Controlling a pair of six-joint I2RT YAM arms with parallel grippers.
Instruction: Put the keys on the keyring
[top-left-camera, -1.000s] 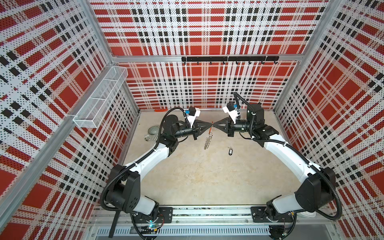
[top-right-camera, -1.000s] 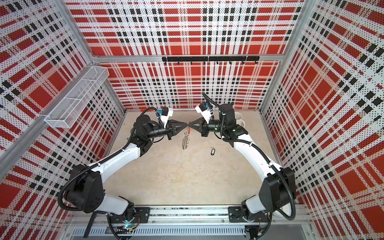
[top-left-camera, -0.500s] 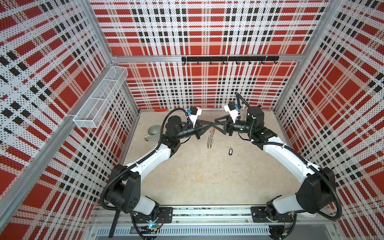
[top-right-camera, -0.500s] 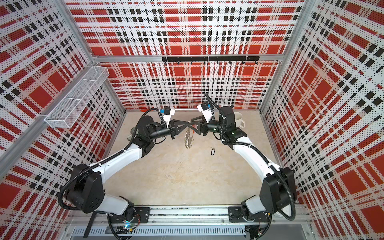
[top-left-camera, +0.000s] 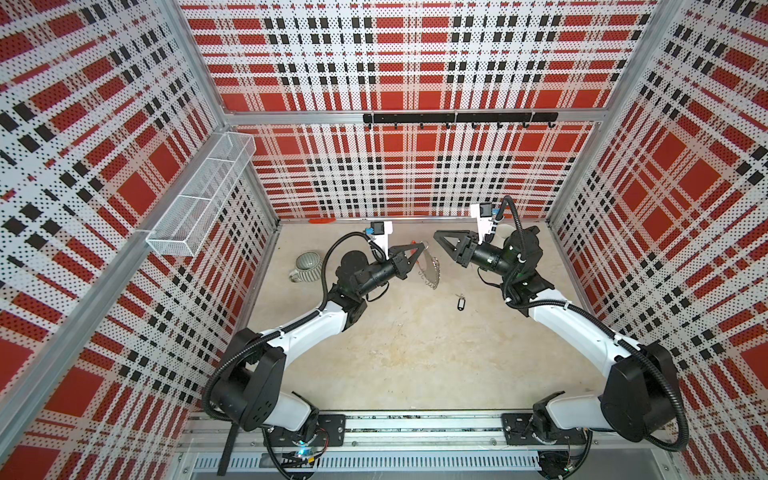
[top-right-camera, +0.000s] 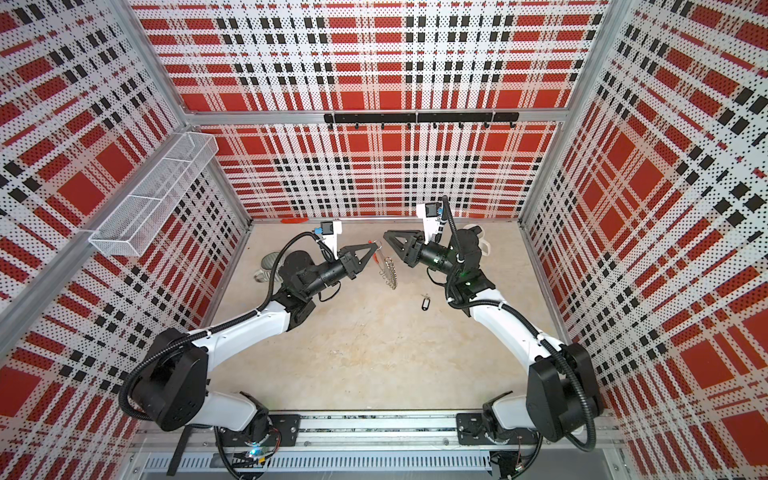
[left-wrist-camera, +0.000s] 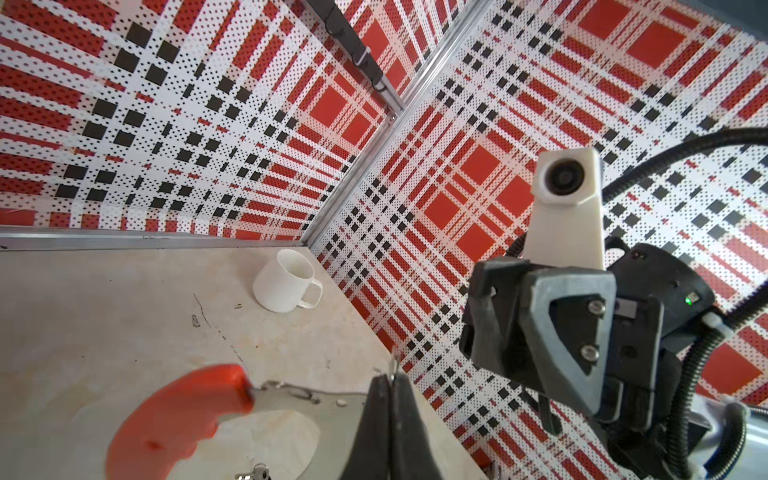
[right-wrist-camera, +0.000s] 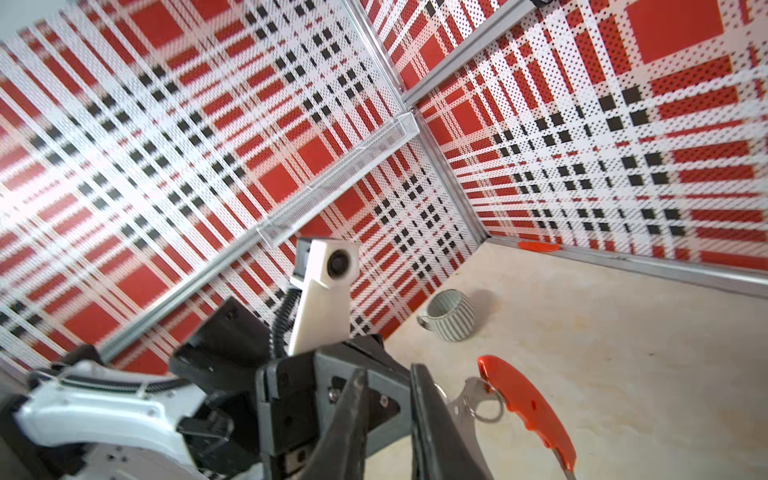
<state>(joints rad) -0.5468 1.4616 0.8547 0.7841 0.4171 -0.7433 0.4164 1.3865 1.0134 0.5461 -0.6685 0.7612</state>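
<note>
Top views, count: one left gripper (top-left-camera: 422, 246); one right gripper (top-left-camera: 436, 236); one keyring (top-left-camera: 430, 270), a thin grey metal hoop with a red curved segment and a fringe of small silver wire loops; one set of keys (top-left-camera: 459, 302), a tiny silver key on a small black oblong plastic tag; two mugs, a grey ribbed ceramic mug (top-left-camera: 308, 266) and a white glazed mug (left-wrist-camera: 286, 280); one white wire-mesh basket (top-left-camera: 199, 199) and one black hook rail (top-left-camera: 457, 118), both wall-mounted.

Left gripper clamped on the hoop just beside the red segment; keyring hangs from its tip above the beige tabletop (top-left-camera: 415, 353), between the two grippers.

Right gripper: fingers a narrow slit apart in the right wrist view, nothing in them, clear of the ring.

Keys lie flat on the tabletop, base-ward of the right gripper and lower, well apart from the ring.

Room: bare tabletop all round the keys; grey mug behind the left gripper near the left wall; white mug behind the right gripper in the back corner.

Versus one second ago: both grippers then met tip to tip at the ring; right one now backed off; keys unmoved.
</note>
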